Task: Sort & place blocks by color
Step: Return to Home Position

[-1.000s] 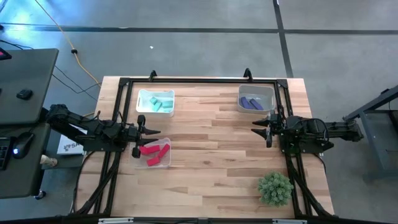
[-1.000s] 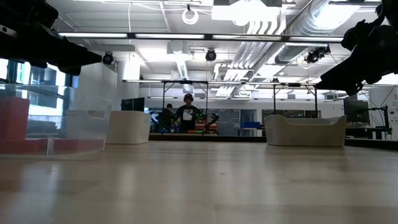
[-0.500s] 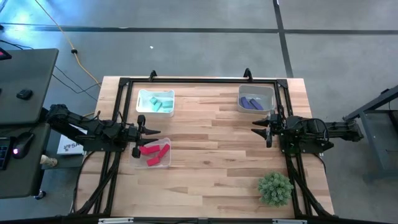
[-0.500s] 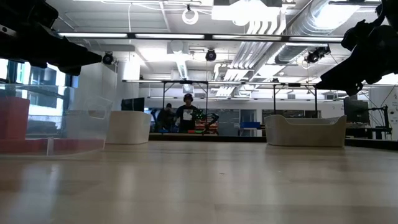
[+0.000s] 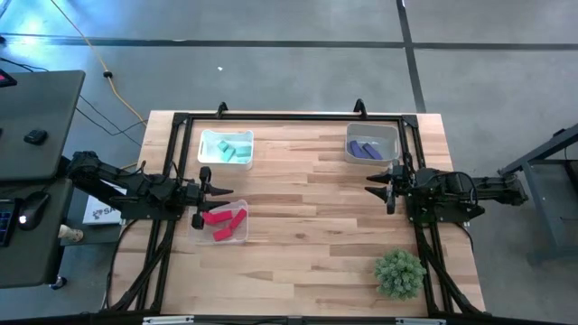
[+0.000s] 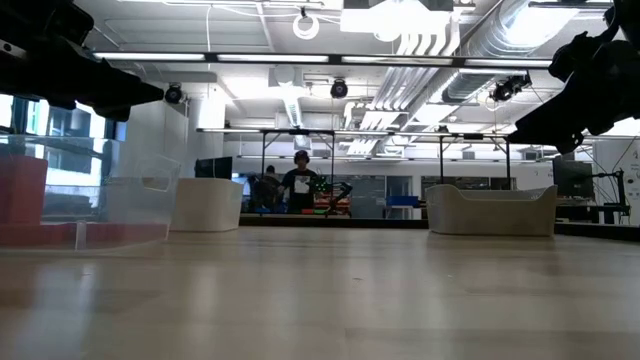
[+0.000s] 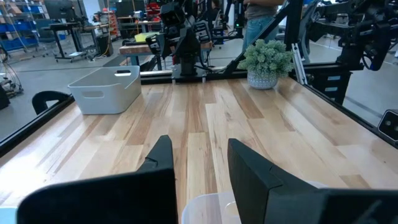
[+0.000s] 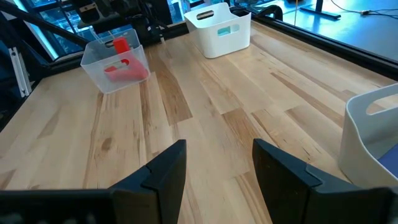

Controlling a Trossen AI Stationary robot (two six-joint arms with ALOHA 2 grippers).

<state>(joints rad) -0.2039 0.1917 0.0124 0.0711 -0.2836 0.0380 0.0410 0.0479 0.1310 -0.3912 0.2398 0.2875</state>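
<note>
All sorted: red blocks left-middle, teal blocks upper left, purple blocks upper right. Left jaws, right jaws spread apart, empty. Risk: left jaws close by clear bin; careless swing could bump it.

— What's lying where on the table?
— I'm seeing blocks sitting in the upper-left bin, the bin below it, and the upper-right bin. The plant is standing lower right.
</note>
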